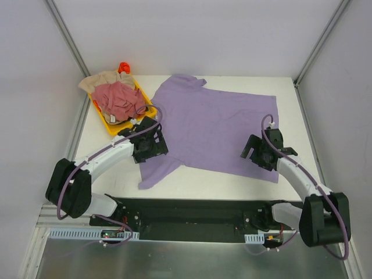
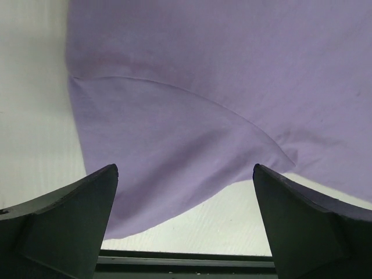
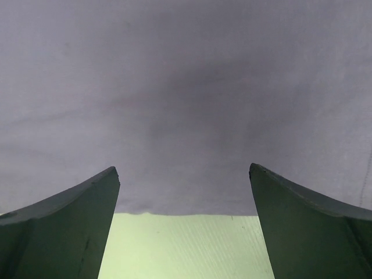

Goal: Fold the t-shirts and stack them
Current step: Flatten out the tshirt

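Observation:
The lavender-purple t-shirt (image 1: 212, 125) lies spread flat on the white table. My left gripper (image 1: 152, 145) is open above its near left sleeve; in the left wrist view the sleeve (image 2: 174, 157) lies between and beyond the fingers (image 2: 70, 226). My right gripper (image 1: 256, 152) is open and empty above the shirt's near right hem, whose straight edge (image 3: 186, 212) runs between the fingers (image 3: 308, 226). The dusty pink-red t-shirt (image 1: 118, 97) lies crumpled on the beige t-shirt (image 1: 100, 81) in the yellow tray (image 1: 108, 123).
The yellow tray stands at the back left, close to my left arm. A small orange-red object (image 1: 123, 67) sits behind it. Enclosure walls and metal posts (image 1: 70, 40) surround the table. The black base rail (image 1: 192, 212) runs along the near edge.

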